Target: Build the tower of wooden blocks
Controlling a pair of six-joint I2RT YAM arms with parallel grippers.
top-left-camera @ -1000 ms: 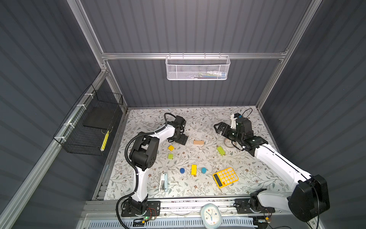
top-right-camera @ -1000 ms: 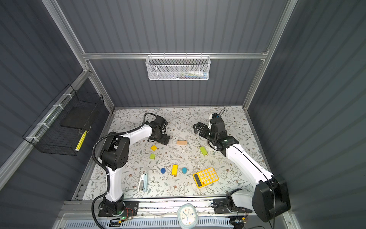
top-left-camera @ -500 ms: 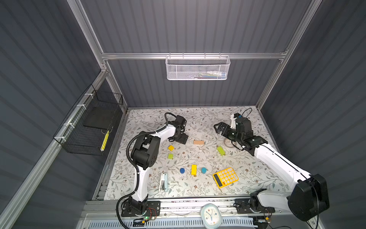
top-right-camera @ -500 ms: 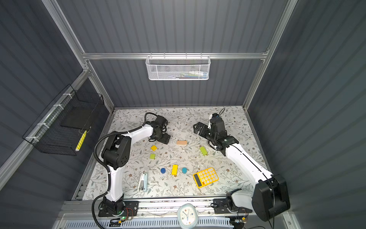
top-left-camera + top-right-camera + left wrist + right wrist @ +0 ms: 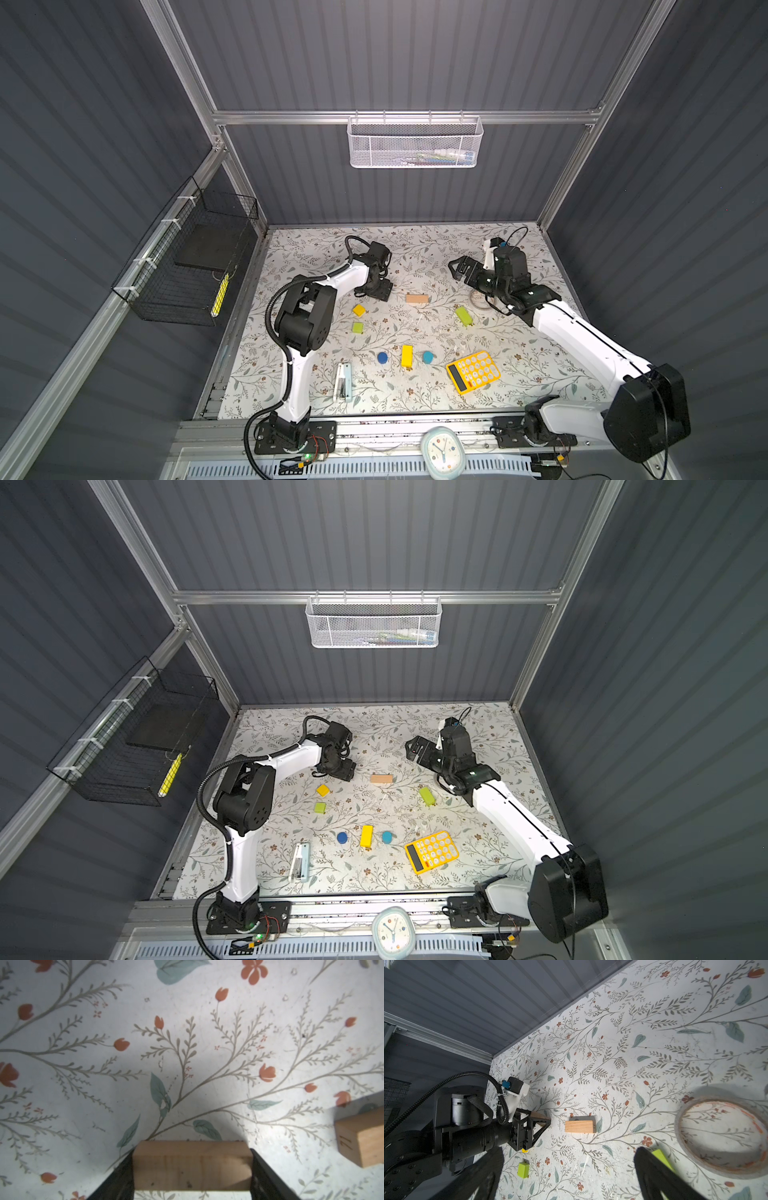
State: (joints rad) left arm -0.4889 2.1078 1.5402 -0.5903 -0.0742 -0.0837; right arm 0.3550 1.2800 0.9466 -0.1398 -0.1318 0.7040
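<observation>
My left gripper [image 5: 192, 1153] has a finger pressed against each end of a tan wooden bar [image 5: 192, 1167] that lies low over the floral mat. In a top view it [image 5: 379, 290] sits at the back left. A second tan bar [image 5: 417, 298] lies just to its right. Scattered in front are a yellow cube [image 5: 359, 310], a lime cube [image 5: 358, 328], a lime bar [image 5: 463, 316], a yellow bar [image 5: 407, 356] and two blue cylinders [image 5: 382, 357] [image 5: 428, 356]. My right gripper [image 5: 456, 266] hovers open and empty at the back right.
A yellow calculator [image 5: 473, 372] lies at the front right. A clear tape roll [image 5: 720, 1138] rests under the right arm. A white stapler [image 5: 343, 381] lies at the front left, and a clock [image 5: 441, 451] stands on the front rail.
The left jaws have narrowed onto the tan bar. Both arms stay almost where they were, and the loose blocks have not moved.
</observation>
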